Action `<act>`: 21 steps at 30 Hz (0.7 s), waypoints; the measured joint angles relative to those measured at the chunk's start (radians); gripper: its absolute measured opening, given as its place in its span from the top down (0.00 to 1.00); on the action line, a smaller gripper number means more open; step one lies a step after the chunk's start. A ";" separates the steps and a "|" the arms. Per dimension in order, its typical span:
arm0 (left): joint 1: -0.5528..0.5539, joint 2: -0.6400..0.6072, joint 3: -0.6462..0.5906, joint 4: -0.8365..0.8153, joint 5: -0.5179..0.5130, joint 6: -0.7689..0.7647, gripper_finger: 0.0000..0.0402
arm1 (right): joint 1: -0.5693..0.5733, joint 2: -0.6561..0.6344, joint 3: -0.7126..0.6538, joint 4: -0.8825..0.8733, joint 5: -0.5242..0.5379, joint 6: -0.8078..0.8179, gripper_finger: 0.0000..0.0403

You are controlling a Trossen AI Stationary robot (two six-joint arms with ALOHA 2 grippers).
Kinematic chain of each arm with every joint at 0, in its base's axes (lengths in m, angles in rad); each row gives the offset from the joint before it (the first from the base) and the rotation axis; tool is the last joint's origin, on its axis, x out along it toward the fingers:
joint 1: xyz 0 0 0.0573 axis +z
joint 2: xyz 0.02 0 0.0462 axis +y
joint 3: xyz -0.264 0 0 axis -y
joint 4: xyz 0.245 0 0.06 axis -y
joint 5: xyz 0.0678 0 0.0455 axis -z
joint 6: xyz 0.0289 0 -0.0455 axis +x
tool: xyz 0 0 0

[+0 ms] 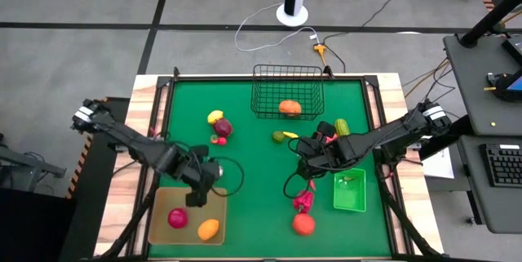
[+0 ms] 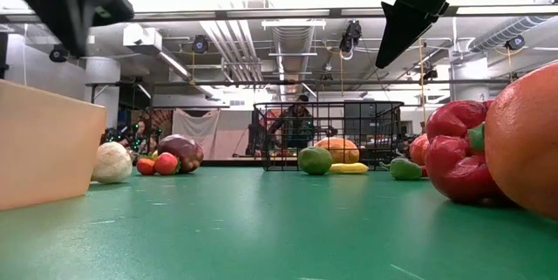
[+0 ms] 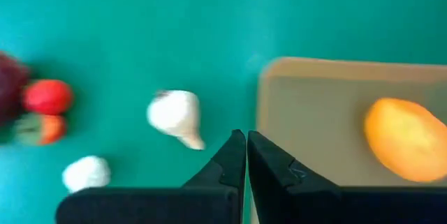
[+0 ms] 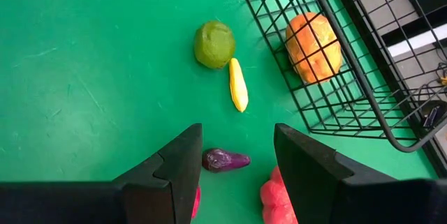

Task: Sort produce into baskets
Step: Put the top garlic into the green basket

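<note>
The produce is split between containers and the green desk. The flat tan rectangular tray holds a round red piece and an orange oval piece; the black wire-mesh basket holds one orange fruit; the bright green plastic bin appears to hold at most one small item. Loose pieces remain: a small dark purple piece, a round green fruit and a slim yellow piece just beside it, and a white garlic-shaped bulb near the tray. The right pincer hangs released, its fingers straddling the purple piece from above. Risk: pink pieces lie close against both fingers, so a descent could trap one together with the target, or nudge the purple piece out of line. The basket wall stands near; a wide swing could strike the wire. The left pincer is clenched and empty, poised over the tray's edge. Risk: lowered from here, it would hit the rim and shift the tray.
</note>
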 joint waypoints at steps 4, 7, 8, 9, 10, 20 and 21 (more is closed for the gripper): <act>0.089 -0.042 -0.028 -0.037 -0.017 0.036 1.00 | 0.000 0.000 0.000 0.001 0.000 -0.009 0.58; 0.162 -0.063 -0.078 -0.036 -0.017 0.082 1.00 | 0.000 0.000 0.000 0.000 0.001 -0.010 0.58; 0.186 -0.065 -0.099 -0.036 -0.015 0.102 1.00 | 0.000 0.000 0.000 0.001 0.001 -0.010 0.58; 0.207 -0.065 -0.121 -0.036 -0.012 0.120 1.00 | 0.000 0.000 0.000 0.000 0.001 -0.011 0.58; 0.227 -0.065 -0.143 -0.036 -0.011 0.132 1.00 | 0.000 0.000 0.000 0.000 0.001 -0.011 0.58; 0.342 -0.067 -0.313 0.027 -0.003 0.071 0.97 | 0.000 0.000 0.000 0.000 0.001 -0.018 0.58; 0.343 -0.067 -0.315 0.028 -0.004 0.070 0.95 | 0.000 0.000 0.000 0.000 0.001 -0.018 0.58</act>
